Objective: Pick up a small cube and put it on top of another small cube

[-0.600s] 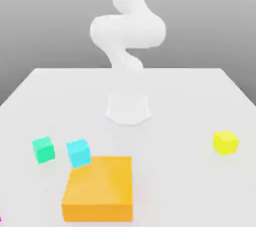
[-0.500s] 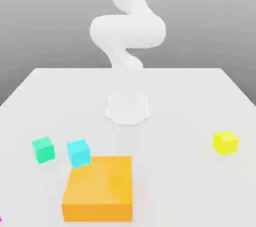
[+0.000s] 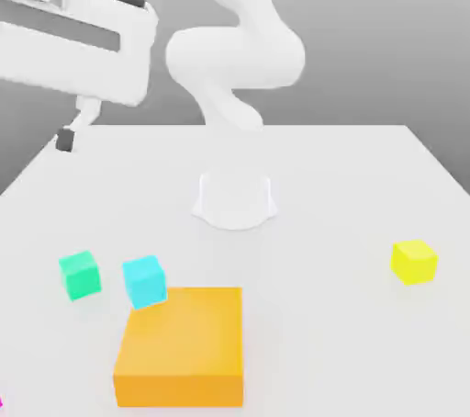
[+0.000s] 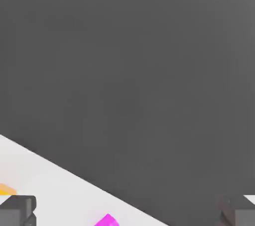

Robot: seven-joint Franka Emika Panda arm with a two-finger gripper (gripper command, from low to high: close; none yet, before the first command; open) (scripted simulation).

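The small magenta cube (image 4: pixel 107 220) lies on the white table, just inside the span of my gripper (image 4: pixel 128 215) in the hand view. A sliver of this magenta cube (image 3: pixel 1 401) also peeks in at the exterior view's lower left corner. My gripper is open, its dark fingertips (image 4: pixel 17 211) set far apart with nothing between them. In the exterior view my white hand (image 3: pixel 83 39) hangs high at the upper left, one dark finger (image 3: pixel 64 139) pointing down. The small mint-green cube (image 3: pixel 81 275) rests on the table at the exterior view's left, well below the hand.
A cyan cube (image 3: pixel 144 280) sits just right of the green one, touching the corner of a flat orange block (image 3: pixel 184 346). A yellow cube (image 3: pixel 413 260) lies at the exterior view's right. The arm's base (image 3: pixel 235 199) stands mid-table. The table's edge (image 4: pixel 74 174) runs close to the magenta cube.
My hand has swung into the exterior view at the upper left, where it was not seen before. The cubes and the orange block have not moved.
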